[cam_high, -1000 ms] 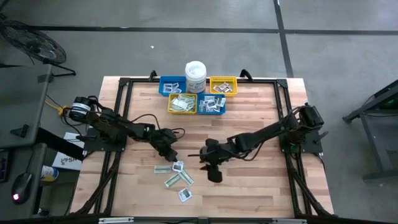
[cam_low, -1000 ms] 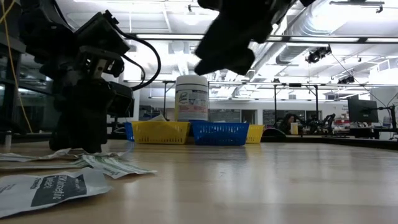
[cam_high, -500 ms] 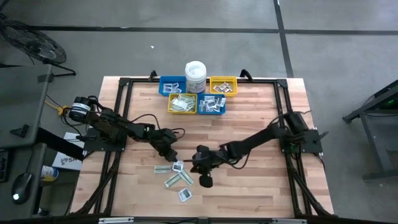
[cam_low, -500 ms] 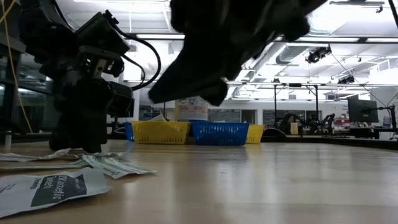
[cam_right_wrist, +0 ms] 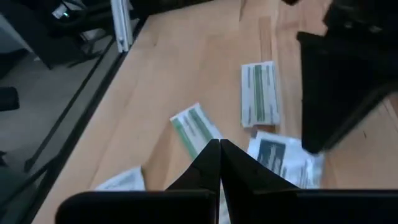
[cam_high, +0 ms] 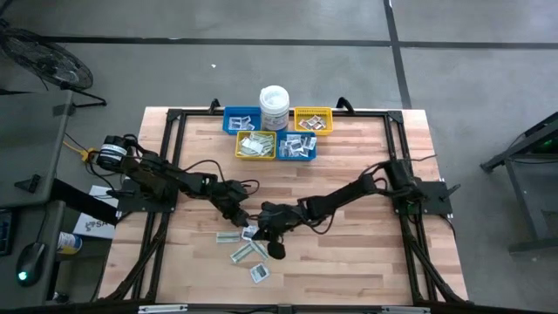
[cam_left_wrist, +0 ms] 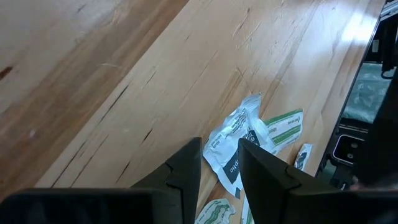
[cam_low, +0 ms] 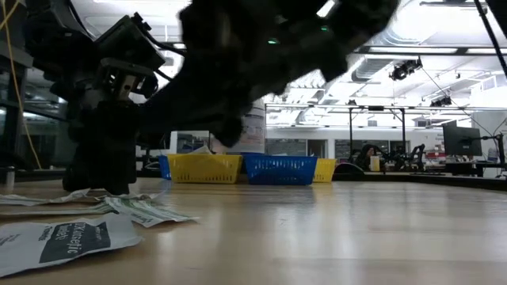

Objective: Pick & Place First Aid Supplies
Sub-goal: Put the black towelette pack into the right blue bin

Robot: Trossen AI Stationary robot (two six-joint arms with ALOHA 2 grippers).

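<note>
Packets (cam_high: 248, 249) lie scattered on the tabletop (cam_high: 366, 262) beneath both arms. Left hand (cam_left_wrist: 219, 163) stands part-open over one white square; right hand (cam_right_wrist: 219, 149), empty and fully closed, should reopen before descending squarely.

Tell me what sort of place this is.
Probably a robotics lab or workshop: a wooden table on a bare concrete floor, exposed ceiling ducts overhead, and desks with monitors in the room behind.
</note>
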